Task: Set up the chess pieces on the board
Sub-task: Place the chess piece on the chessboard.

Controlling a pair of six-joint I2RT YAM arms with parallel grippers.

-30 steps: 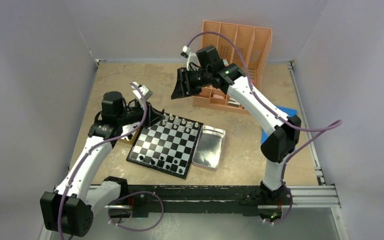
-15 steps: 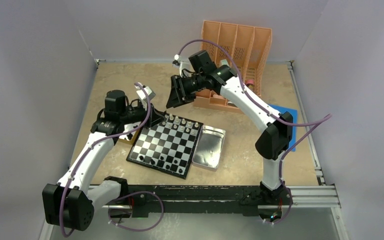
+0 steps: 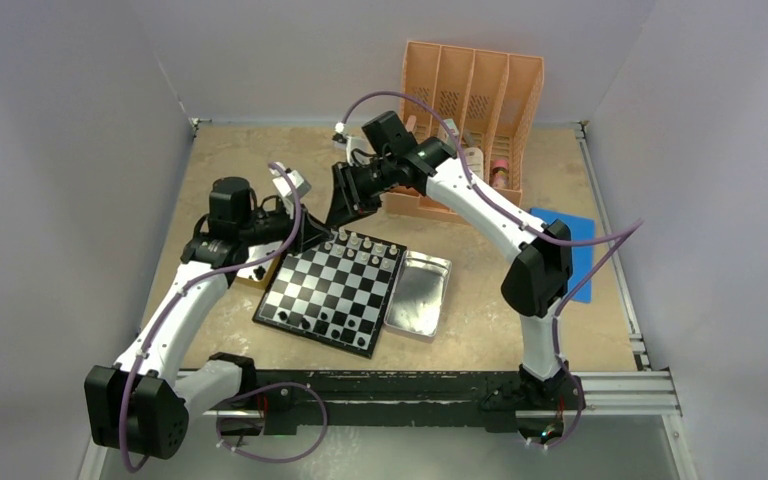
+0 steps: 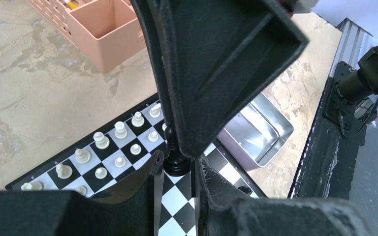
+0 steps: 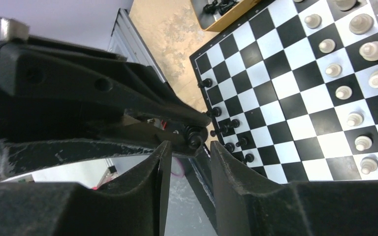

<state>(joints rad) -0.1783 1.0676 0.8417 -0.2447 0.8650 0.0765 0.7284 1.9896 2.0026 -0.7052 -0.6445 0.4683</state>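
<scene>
The board (image 3: 335,286) lies mid-table, with white chess pieces (image 3: 360,243) in its two far rows and a few black ones (image 3: 305,322) near its front edge. My left gripper (image 3: 312,232) hovers over the board's far left corner. It is shut on the base of a black chess piece (image 4: 176,157), held upright above the checks (image 4: 177,196). My right gripper (image 3: 338,215) tilts down right against it. In the right wrist view its jaws (image 5: 191,147) stand open, with the held black piece (image 5: 194,135) just beyond the fingertips.
A silver metal tray (image 3: 420,292) lies along the board's right side. An orange file rack (image 3: 470,100) stands at the back. A blue sheet (image 3: 565,250) lies at the right. A small wooden box (image 3: 255,275) holding black pieces sits left of the board.
My right arm has swung left and down from near the rack until its gripper meets the left one, its jaws narrowing a little. The left gripper has kept its hold and barely shifted.
</scene>
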